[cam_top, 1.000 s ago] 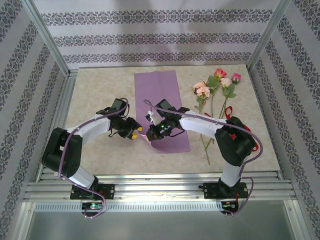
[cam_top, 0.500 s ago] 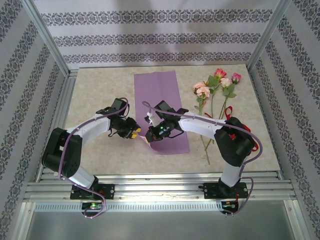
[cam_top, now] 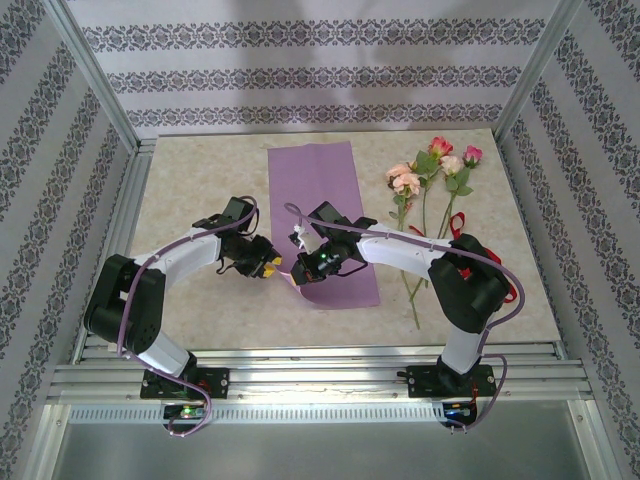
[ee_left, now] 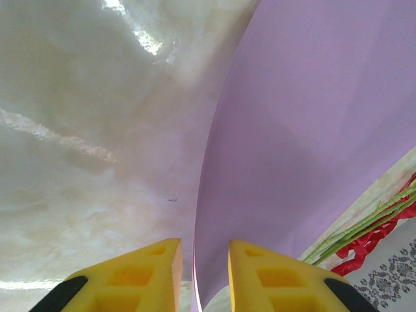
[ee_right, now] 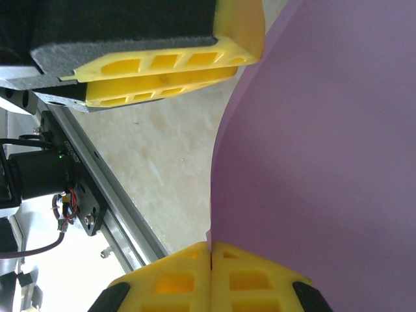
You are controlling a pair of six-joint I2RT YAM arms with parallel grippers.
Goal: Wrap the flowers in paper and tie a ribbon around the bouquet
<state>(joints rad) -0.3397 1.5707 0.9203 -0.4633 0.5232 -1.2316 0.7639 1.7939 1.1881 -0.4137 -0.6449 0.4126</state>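
Lilac-purple thin paper sheet (cam_top: pixel 322 190), corner raised.
Right gripper (ee_right: pixel 210 255) pinches its edge; left gripper (ee_left: pixel 204 253), narrowly parted, straddles it. Closing off-edge could crease it.

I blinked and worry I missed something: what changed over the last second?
The right gripper, shut on a near corner of the paper, edged it slightly toward the left gripper, whose jaws narrowed around the lifted edge. The flowers and ribbon stayed put.
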